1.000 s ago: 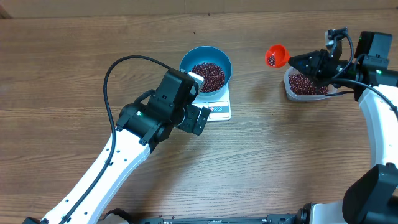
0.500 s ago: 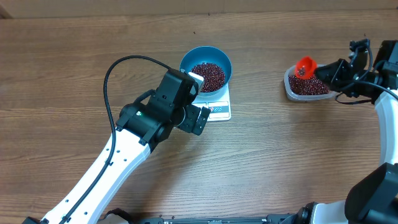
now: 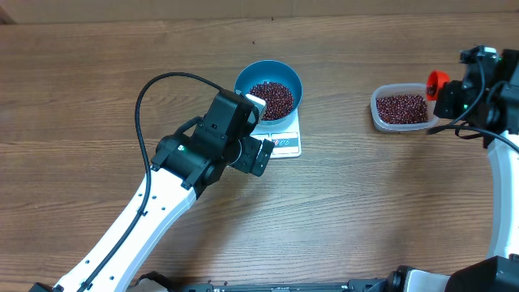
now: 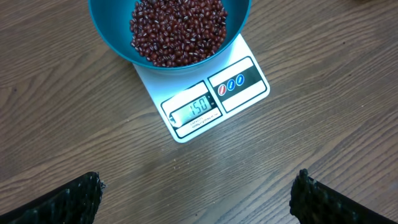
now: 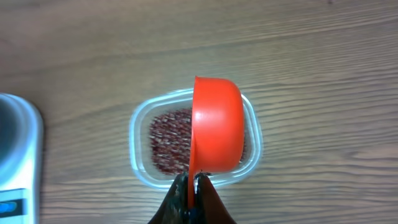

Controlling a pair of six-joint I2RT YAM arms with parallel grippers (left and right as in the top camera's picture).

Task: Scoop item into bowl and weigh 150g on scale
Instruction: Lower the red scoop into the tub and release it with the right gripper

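Observation:
The blue bowl [image 3: 268, 71] stands on the white scale [image 3: 285, 146], filled with dark red beans [image 3: 271, 97]. In the left wrist view the bowl [image 4: 106, 34] and its beans [image 4: 177, 31] are at the top, and the scale [image 4: 249, 87] display [image 4: 198, 107] reads 150. My left gripper [image 4: 196, 193] hovers open over bare wood just in front of the scale, holding nothing. My right gripper [image 5: 194, 186] is shut on the handle of an orange scoop [image 5: 216, 127]. The scoop is turned on its side above a clear tub [image 5: 138, 168] of beans [image 5: 168, 140].
The clear tub [image 3: 375, 109] sits at the right of the table, with the scoop [image 3: 438, 79] and my right gripper [image 3: 450, 93] at its right end. A black cable [image 3: 154, 89] loops above my left arm. The scale's corner [image 5: 18, 149] shows at the left of the right wrist view.
My right gripper has carried the scoop rightward, from left of the tub across it to its right end. The left arm, bowl and scale have not moved.

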